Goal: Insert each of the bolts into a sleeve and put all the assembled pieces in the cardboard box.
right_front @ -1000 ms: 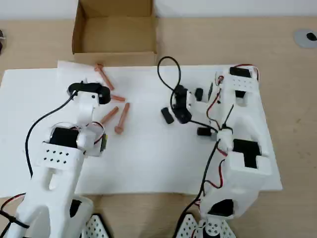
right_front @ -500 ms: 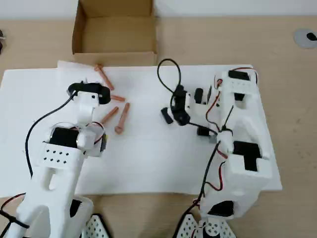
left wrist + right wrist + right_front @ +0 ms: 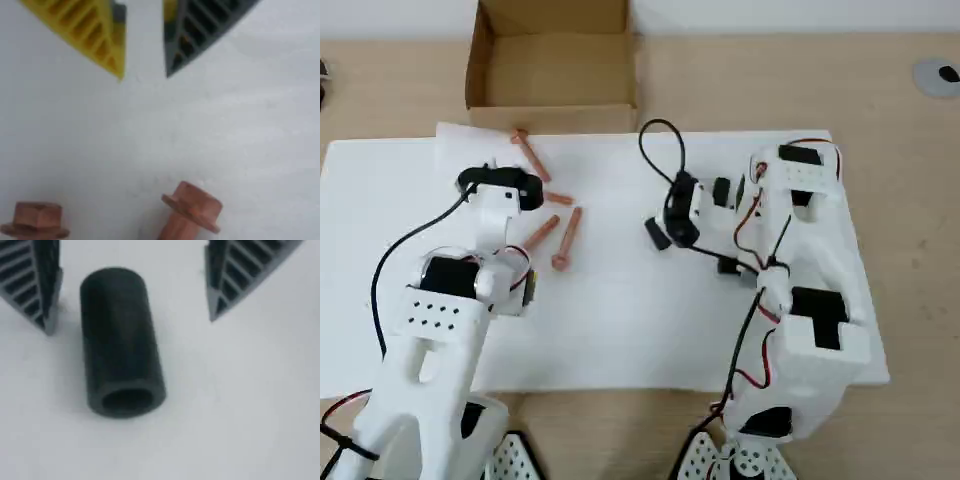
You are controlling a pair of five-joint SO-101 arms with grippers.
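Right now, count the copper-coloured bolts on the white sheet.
4 bolts: one by the brown cardboard box, one beside the left arm, two side by side below; more may be hidden.

- wooden bench (image 3: pixel 900 180) w/ white sheet (image 3: pixel 620 320) across centre
- upper left: cardboard box (image 3: pixel 552 118) on bench, at sheet's edge
- on sheet: copper bolts (image 3: pixel 567 238) left-centre, black sleeves (image 3: pixel 658 233) centre-right
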